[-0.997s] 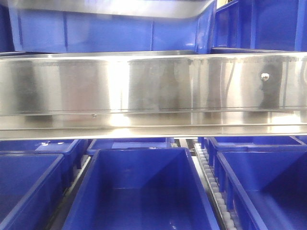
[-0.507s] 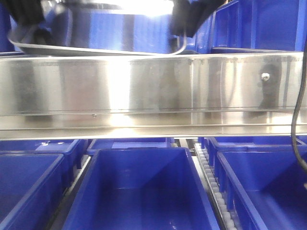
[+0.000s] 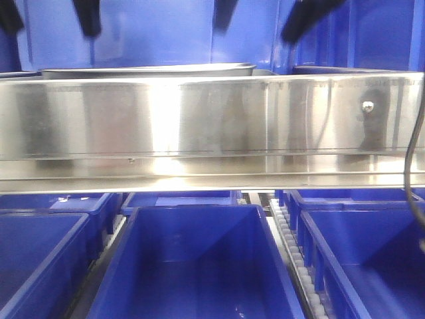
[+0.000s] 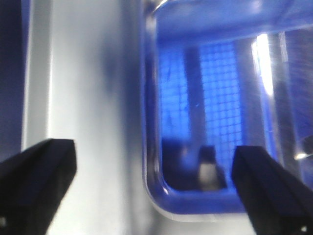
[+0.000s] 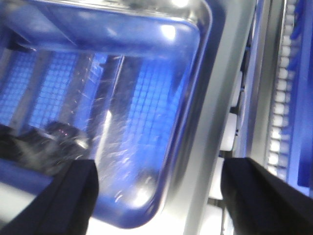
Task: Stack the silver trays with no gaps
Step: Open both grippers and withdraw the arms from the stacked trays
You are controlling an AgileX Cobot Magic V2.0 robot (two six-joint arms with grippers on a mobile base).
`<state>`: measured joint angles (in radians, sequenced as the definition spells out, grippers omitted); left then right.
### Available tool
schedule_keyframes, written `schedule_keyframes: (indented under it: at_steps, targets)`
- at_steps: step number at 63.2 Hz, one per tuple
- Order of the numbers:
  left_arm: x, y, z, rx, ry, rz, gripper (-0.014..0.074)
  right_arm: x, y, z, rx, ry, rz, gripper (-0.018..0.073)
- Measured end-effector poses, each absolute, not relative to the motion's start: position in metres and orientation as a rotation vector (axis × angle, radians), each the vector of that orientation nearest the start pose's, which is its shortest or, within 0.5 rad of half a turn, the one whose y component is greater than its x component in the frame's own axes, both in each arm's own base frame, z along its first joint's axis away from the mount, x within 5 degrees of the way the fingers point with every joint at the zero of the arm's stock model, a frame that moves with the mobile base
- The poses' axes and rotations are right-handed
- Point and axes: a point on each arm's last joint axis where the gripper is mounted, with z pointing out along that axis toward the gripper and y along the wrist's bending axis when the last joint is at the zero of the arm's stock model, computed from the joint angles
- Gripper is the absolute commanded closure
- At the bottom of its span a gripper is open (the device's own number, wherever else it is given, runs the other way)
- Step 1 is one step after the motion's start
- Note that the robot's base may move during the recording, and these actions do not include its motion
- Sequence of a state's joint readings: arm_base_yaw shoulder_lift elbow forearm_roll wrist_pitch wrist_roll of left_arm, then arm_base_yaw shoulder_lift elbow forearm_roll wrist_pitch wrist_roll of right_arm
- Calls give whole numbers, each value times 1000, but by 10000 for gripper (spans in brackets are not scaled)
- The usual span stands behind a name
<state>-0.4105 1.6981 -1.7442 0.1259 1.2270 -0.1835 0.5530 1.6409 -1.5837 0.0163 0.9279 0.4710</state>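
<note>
- Front view: the silver trays (image 3: 149, 69) sit on the shelf just behind the big shiny steel rail (image 3: 212, 126). Only the rolled rim shows over the rail's top edge, so can't really tell how many are stacked or whether there's a gap.
- Blue bins (image 3: 192, 266) fill the lower level under the rail. The ones I can see into look like bare blue plastic inside. More blue bins stand behind the trays.
- Dark finger tips hang down from the top of that view, above the trays and not touching the rim.
- Left wrist cam: left gripper (image 4: 154, 183) has its jaws spread wide with nothing between them. It's hovering over the tray's rounded corner (image 4: 156, 196), one finger above the flat steel surface beside the tray, the other over the tray floor.
- Right wrist cam: right gripper (image 5: 159, 196) is also spread wide and holding nothing, straddling the tray's other corner (image 5: 161, 205).
- The tray floor is mirror-like and reflects blue mesh. A roller track (image 5: 283, 98) runs along the far right, past the steel ledge.
</note>
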Motion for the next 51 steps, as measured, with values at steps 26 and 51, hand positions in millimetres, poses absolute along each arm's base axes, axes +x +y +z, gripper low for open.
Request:
schedule_keyframes:
  at_steps: [26, 51]
  targets:
    - [215, -99, 472, 385, 2221, -177, 420, 238, 148, 452, -238, 2234, 512, 506]
    - [79, -37, 413, 385, 1922, -316, 644, 143, 89, 406, -440, 2076, 429, 506]
